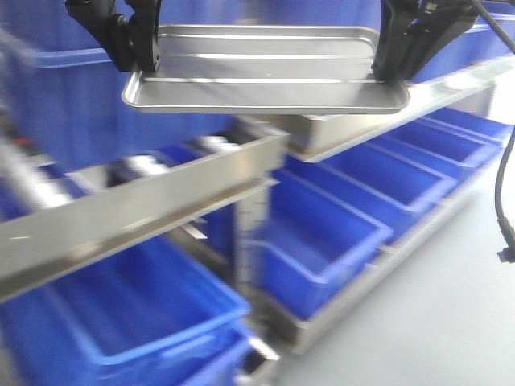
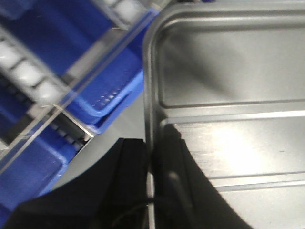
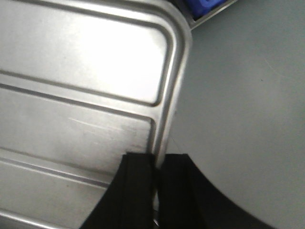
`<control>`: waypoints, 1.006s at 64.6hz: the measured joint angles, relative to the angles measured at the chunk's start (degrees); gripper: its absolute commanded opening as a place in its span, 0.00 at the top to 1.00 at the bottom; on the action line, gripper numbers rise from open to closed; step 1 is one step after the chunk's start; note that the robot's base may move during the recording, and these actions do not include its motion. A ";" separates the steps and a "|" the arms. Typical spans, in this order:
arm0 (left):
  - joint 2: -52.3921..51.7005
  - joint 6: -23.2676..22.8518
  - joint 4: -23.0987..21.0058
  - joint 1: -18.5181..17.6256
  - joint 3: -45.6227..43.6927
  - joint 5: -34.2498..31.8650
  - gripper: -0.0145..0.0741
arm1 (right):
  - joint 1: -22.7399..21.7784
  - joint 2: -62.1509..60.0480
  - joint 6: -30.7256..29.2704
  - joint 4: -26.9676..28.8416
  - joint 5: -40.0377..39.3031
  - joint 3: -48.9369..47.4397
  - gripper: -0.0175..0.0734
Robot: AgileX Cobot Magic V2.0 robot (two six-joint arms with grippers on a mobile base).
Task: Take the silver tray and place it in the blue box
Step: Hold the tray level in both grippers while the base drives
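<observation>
Clamping the silver tray (image 1: pixel 265 80) by both short ends; clenched with the left gripper (image 1: pixel 138 50) on the rolled rim at the tray's 9 o'clock, and with the right gripper (image 1: pixel 396 55) on the rim at its 3 o'clock; seen close at the left wrist as black fingers (image 2: pixel 126 186) straddling the edge, one outside, one on the floor side; pinched likewise at the right wrist, with fingers (image 3: pixel 133 195) meeting the rim below a rounded corner; held clear of every surface, roughly level, at 12 o'clock of the front view, open side up, with two raised lines running lengthwise; backed at 9 to 10 o'clock by a blurred deep blue wall with a paler lip, seemingly the blue box (image 1: pixel 80 112), and not inside it; underlain at 7 o'clock by a slanting metal rail (image 1: pixel 145 213); flanked at 4 o'clock by narrower blue bins (image 1: pixel 354 193) on a lower shelf; bordered at 5 o'clock by grey floor (image 1: pixel 459 322); crossed at 3 o'clock by a hanging black cable (image 1: pixel 500 185); passing white rollers (image 2: pixel 28 74) at 9 o'clock of the left wrist view.
</observation>
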 measured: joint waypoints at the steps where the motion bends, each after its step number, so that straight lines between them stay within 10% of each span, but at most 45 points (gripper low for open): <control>1: 0.00 0.00 0.00 0.00 0.00 0.00 0.83 | 0.00 0.00 0.00 0.00 0.00 0.00 0.75; 65: 0.00 0.00 0.00 -0.11 0.00 0.00 0.83 | 0.00 0.00 0.00 0.00 0.72 0.00 0.75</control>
